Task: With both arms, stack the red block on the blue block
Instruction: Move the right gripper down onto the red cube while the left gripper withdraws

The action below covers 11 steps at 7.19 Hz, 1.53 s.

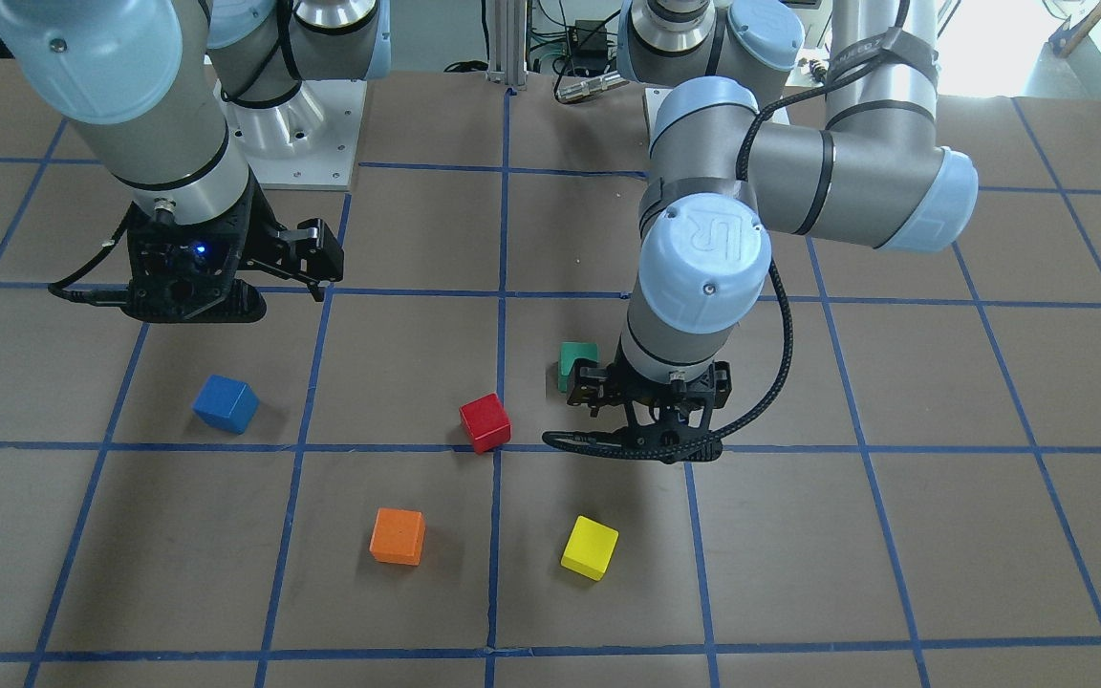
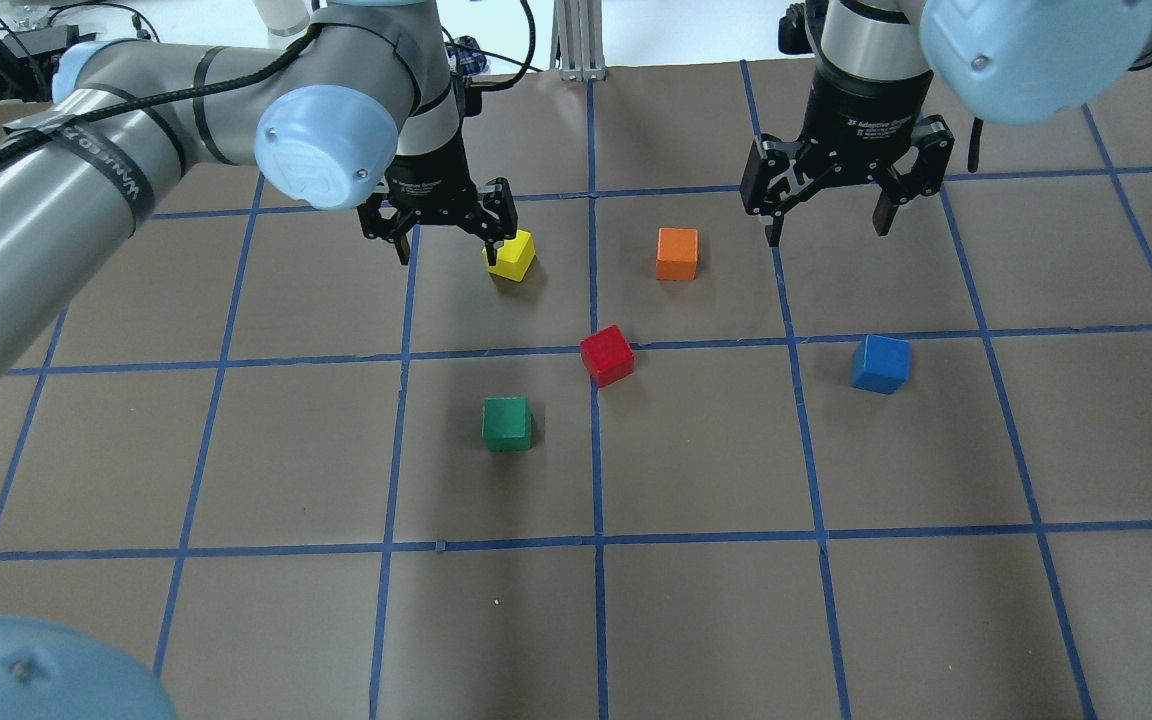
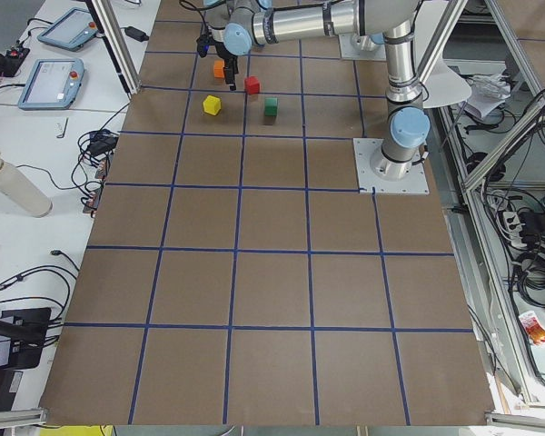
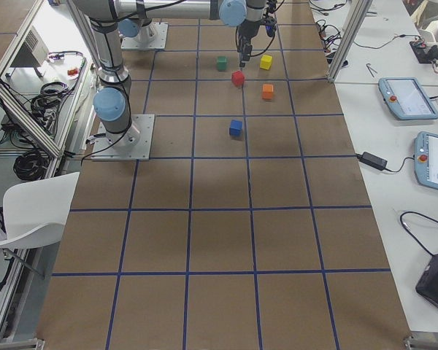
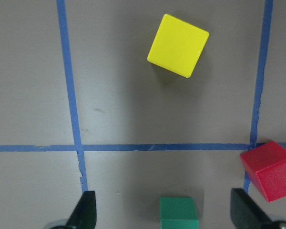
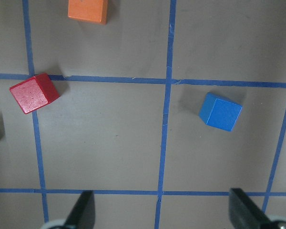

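Left gripper and right gripper spread, empty. Left hovers beside red block; should centre over it, matching its skew

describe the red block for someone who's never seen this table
On the brown table with its blue tape grid, look at the end where the robot stands. The red block sits on a tape crossing there, with the yellow block, orange block, blue block and green block spread around it. It is the only red cube; the orange one is lighter.
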### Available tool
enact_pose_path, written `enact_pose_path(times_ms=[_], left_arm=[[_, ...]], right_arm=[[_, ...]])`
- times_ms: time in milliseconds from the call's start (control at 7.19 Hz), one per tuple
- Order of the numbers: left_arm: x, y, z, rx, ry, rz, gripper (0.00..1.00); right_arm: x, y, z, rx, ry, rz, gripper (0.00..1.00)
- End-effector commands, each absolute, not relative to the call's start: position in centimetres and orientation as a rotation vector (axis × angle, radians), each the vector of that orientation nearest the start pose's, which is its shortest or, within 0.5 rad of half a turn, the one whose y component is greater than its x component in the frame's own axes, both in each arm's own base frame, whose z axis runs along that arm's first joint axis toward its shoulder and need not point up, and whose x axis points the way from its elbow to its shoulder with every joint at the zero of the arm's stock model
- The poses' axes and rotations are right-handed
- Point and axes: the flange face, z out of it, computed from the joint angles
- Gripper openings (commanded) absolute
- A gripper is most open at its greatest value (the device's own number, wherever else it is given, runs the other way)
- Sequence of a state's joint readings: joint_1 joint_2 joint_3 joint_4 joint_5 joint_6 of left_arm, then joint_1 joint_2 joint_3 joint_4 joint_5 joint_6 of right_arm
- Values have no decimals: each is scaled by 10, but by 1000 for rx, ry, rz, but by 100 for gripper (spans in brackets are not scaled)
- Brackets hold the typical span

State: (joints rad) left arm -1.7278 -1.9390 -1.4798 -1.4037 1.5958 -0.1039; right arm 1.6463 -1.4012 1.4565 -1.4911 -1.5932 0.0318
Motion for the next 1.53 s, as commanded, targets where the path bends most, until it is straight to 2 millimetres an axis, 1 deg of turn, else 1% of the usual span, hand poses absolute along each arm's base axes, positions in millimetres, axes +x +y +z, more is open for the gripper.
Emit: enact_pose_path(times_ms=[0, 139, 278, 417, 556, 695, 834, 973, 1251, 1390], left_arm=[[-184, -567, 362, 133, 3109, 144, 100], [-168, -554, 368, 168, 3114, 141, 100], [-158, -541, 368, 154, 3117, 132, 100], [-150, -527, 366, 138, 3118, 141, 100], [-144, -521, 366, 123, 3122, 75, 100], [-139, -512, 362, 115, 3121, 35, 100], [-137, -504, 362, 110, 3120, 30, 100], [-134, -499, 367, 103, 3116, 32, 100], [-122, -489, 371, 65, 3117, 35, 100], [-121, -484, 371, 58, 3117, 37, 100]], right_arm=[[174, -538, 446, -60, 3159, 212, 100], [176, -541, 440, 9, 3166, 227, 100], [179, -544, 437, 53, 3166, 217, 100], [185, -546, 430, 37, 3164, 234, 100], [201, -553, 416, 21, 3158, 218, 100], [225, -562, 398, 45, 3164, 178, 100], [245, -564, 385, 2, 3164, 163, 100], [259, -571, 370, -14, 3121, 157, 100], [285, -576, 349, -73, 3107, 126, 100], [306, -575, 333, -114, 3105, 115, 100]])
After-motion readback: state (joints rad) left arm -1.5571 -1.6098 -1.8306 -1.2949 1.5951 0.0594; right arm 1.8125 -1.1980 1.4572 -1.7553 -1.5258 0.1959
